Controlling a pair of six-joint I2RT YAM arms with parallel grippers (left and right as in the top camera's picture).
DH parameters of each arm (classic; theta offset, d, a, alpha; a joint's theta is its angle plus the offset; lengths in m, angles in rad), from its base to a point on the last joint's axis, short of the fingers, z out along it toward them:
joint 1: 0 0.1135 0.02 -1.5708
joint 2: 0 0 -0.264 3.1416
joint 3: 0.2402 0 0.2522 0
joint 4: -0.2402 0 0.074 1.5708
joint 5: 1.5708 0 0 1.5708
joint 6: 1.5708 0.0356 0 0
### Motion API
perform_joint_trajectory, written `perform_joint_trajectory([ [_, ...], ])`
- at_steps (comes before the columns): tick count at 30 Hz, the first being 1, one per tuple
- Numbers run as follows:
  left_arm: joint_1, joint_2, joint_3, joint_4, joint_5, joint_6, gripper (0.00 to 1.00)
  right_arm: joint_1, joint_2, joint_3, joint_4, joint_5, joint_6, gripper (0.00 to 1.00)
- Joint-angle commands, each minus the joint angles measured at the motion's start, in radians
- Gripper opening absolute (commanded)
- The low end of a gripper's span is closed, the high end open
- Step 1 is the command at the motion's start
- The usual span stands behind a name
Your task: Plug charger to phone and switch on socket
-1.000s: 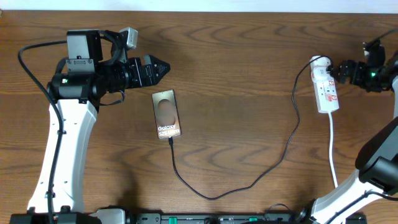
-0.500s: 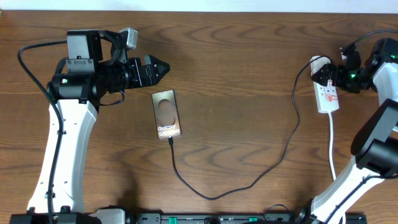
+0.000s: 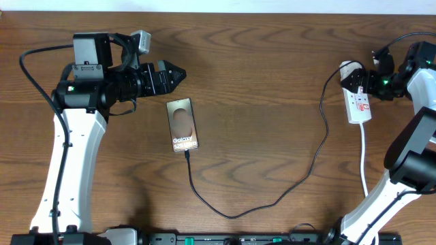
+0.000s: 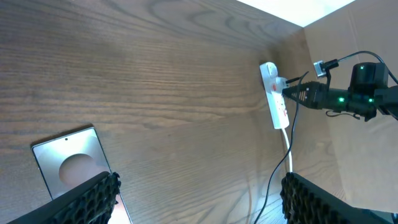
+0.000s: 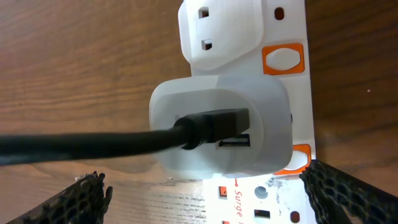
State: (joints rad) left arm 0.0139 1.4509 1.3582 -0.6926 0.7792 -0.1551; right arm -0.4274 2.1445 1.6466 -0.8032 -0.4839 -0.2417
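Observation:
The phone (image 3: 183, 124) lies face up left of centre, and shows as a pale slab (image 4: 68, 163) in the left wrist view. The charger (image 3: 231, 215), a thin black cable, meets the phone's lower edge, loops across the table and rises to the white plug head (image 5: 221, 127) on the socket (image 3: 360, 109). My right gripper (image 3: 361, 83) hovers open right over the socket's top end, its fingers (image 5: 348, 196) either side of the plug head. An orange switch (image 5: 283, 58) sits beside the plug head. My left gripper (image 3: 178, 73) is open above the phone, holding nothing.
The socket's white cord (image 3: 365, 163) runs down toward the table's front edge. Both white arm bases (image 3: 68, 177) stand at the front corners. A pale wall edge (image 3: 218, 5) borders the table's far side.
My right gripper has moved left onto the socket's top end, then stayed still. The left arm, phone and cable have not moved.

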Motion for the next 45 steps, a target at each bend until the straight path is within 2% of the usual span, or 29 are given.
perform_joint_trajectory([
  [1,0.000,-0.007,0.012,-0.003,-0.009,0.021,0.85,0.009,0.001,0.007,0.011,-0.037,0.048,0.99],
  [18,0.000,-0.007,0.011,-0.019,-0.009,0.021,0.85,0.039,0.002,0.002,0.023,-0.070,0.084,0.99],
  [36,0.000,-0.007,0.011,-0.026,-0.010,0.024,0.86,0.051,0.003,-0.094,0.052,-0.084,0.145,0.99],
  [45,0.000,-0.007,0.006,-0.029,-0.009,0.024,0.85,0.055,0.003,-0.095,0.078,-0.029,0.151,0.99],
])
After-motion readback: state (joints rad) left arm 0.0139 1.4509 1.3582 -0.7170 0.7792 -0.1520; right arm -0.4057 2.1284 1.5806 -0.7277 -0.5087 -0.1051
